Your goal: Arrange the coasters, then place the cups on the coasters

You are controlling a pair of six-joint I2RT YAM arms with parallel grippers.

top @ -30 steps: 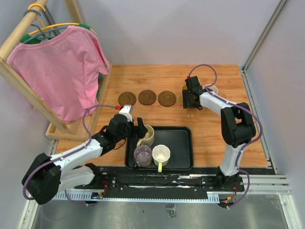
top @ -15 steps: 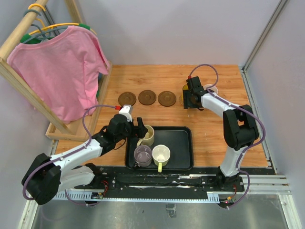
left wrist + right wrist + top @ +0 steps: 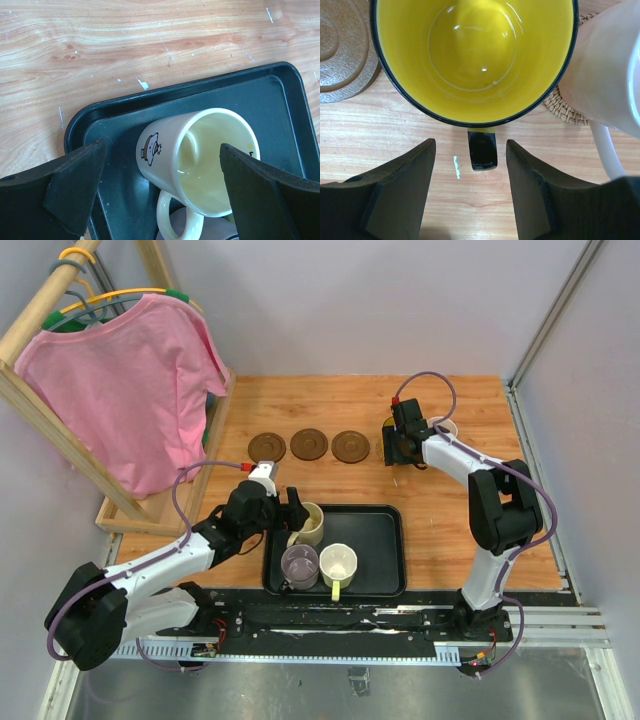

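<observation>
My left gripper (image 3: 160,155) stands open astride the cream cup (image 3: 200,160), which is in the black tray (image 3: 105,120); both fingers are clear of its walls. A grey-lilac cup (image 3: 299,565) and a white cup with a yellow handle (image 3: 338,562) share the tray. My right gripper (image 3: 470,147) is open, and the black handle of the amber-yellow cup (image 3: 475,55) lies between its fingers without touching them. A pale pink cup (image 3: 605,75) stands on a woven tan coaster (image 3: 565,110). Three dark brown coasters (image 3: 310,444) lie in a row.
A wooden rack (image 3: 60,390) with a pink shirt (image 3: 130,390) on hangers fills the left side. Grey walls close in the back and the right. The tray (image 3: 385,540) lies by the near edge, between the arms.
The right wrist has crept slightly toward the back of the table. Left arm and cups are unchanged.
</observation>
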